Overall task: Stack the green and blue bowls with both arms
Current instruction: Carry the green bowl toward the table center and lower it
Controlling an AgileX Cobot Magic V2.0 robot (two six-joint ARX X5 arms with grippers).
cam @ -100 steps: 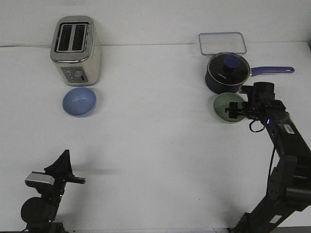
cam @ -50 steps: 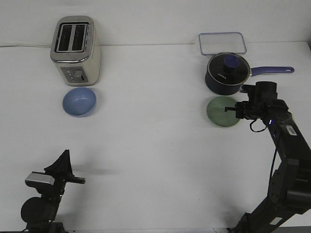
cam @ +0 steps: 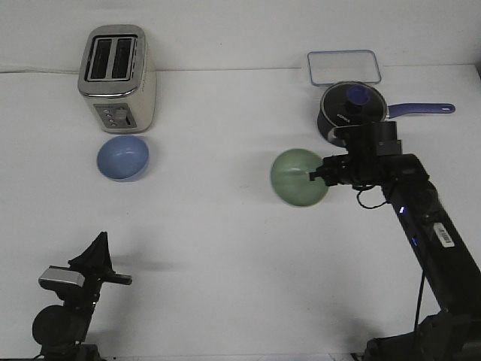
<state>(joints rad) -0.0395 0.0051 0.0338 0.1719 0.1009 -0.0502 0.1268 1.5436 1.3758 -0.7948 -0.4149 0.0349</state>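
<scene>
The pale green bowl (cam: 297,177) hangs tilted above the table right of centre, its opening turned toward the camera. My right gripper (cam: 319,174) is shut on its right rim and holds it in the air. The light blue bowl (cam: 122,157) sits on the table at the left, just in front of the toaster. My left gripper (cam: 96,259) rests low at the near left edge, far from both bowls. Its fingers look pressed together and hold nothing.
A cream and silver toaster (cam: 116,78) stands at the back left. A dark navy saucepan (cam: 352,114) with a purple handle stands at the back right, behind my right arm. A clear lidded container (cam: 343,66) lies behind the saucepan.
My right gripper has lifted the green bowl off the table beside the saucepan and carried it left toward the centre, tilting it. The left arm and the blue bowl have not moved.
</scene>
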